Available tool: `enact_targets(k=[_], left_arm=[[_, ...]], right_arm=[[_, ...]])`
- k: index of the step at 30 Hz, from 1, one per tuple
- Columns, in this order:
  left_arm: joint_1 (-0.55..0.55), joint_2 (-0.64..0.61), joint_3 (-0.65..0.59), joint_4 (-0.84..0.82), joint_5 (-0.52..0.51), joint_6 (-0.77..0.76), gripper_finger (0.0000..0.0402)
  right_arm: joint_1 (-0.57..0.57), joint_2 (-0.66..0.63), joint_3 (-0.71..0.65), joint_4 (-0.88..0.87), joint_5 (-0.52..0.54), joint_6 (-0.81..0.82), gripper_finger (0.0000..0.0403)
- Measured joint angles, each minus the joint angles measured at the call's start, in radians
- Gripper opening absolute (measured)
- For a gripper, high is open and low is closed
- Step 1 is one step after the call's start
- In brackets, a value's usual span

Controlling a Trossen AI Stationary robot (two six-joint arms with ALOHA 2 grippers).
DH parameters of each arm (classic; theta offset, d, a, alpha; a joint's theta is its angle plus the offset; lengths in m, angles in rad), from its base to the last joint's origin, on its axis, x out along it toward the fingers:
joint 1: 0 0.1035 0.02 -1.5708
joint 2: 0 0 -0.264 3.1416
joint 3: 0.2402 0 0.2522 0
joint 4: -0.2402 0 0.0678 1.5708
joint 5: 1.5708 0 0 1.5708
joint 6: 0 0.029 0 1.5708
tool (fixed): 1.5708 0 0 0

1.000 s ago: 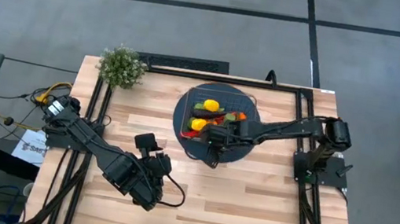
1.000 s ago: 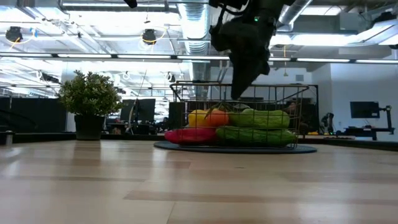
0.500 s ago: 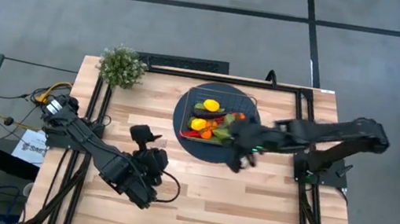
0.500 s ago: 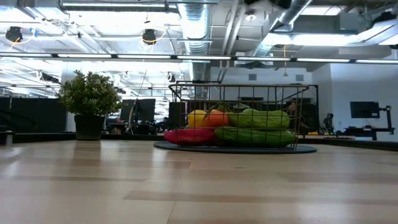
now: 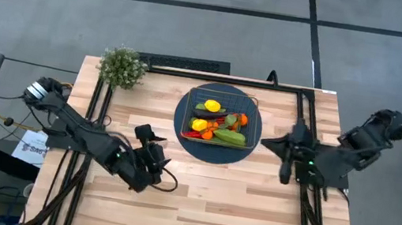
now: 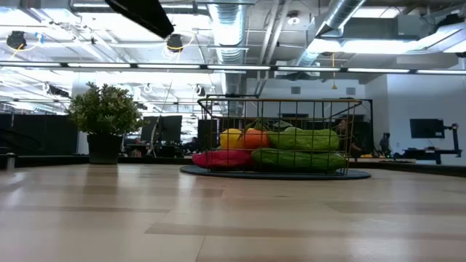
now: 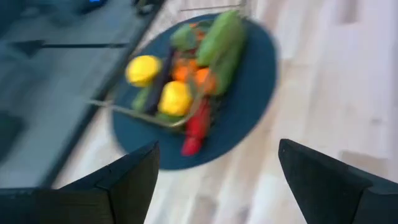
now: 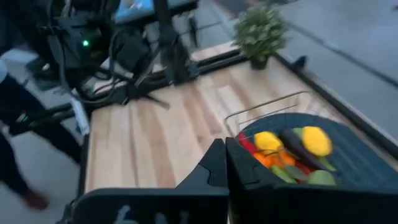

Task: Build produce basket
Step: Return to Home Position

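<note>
The basket (image 5: 229, 93) sits on the round blue mat (image 5: 215, 151) with the produce (image 5: 215, 123) piled inside it: lemons, cucumbers, something red and some orange bits. From what I can see nothing of it lies loose outside the basket. Neither arm touches it. The left gripper (image 5: 150, 143) hangs over the tabletop (image 5: 235, 205), well out from the basket on the left arm's side, fingers spread wide and holding nothing. The right gripper (image 8: 226, 155) is near the basket on the opposite side, apart from it, fingers pressed together and empty. To me the filling looks done, and the step in hand is parking the arms. The next move calls for no grasp. Each arm need only fold away from the basket, high enough to keep clear of its wire rim.
</note>
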Motion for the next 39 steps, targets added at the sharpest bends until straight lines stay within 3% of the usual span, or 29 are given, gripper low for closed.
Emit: enact_targets(k=[7,15,20,25,29,33,36,39], left_arm=[[0.1,-0.192,-0.294,0.42,0.174,0.158,0.0313],[0.261,-0.293,-0.47,0.7,0.416,0.309,0.0313],[0.336,-0.298,-0.483,0.695,0.506,0.357,0.0313],[0.383,-0.298,-0.483,0.653,0.516,0.375,0.0313],[0.399,-0.298,-0.483,0.618,0.527,0.371,0.0313],[0.409,-0.304,-0.482,0.621,0.528,0.384,0.0313],[0.418,-0.304,-0.482,0.621,0.528,0.381,0.0313],[0.424,-0.304,-0.482,0.625,0.528,0.368,0.0313]], right_arm=[[0.185,-0.01,0.0,-0.164,0.201,0.219,0.0],[0.407,0.005,-0.086,-0.242,0.383,0.475,0.0001],[0.536,-0.009,-0.18,-0.246,0.514,0.665,0.0001],[0.606,-0.017,-0.264,-0.25,0.561,0.777,0.0001],[0.654,-0.022,-0.34,-0.275,0.659,0.872,0.0001],[0.741,-0.075,-0.423,-0.392,0.78,1.105,0.0001],[0.776,-0.128,-0.464,-0.514,0.8,1.29,0.0001],[0.78,-0.189,-0.479,-0.63,0.808,1.361,0.0]])
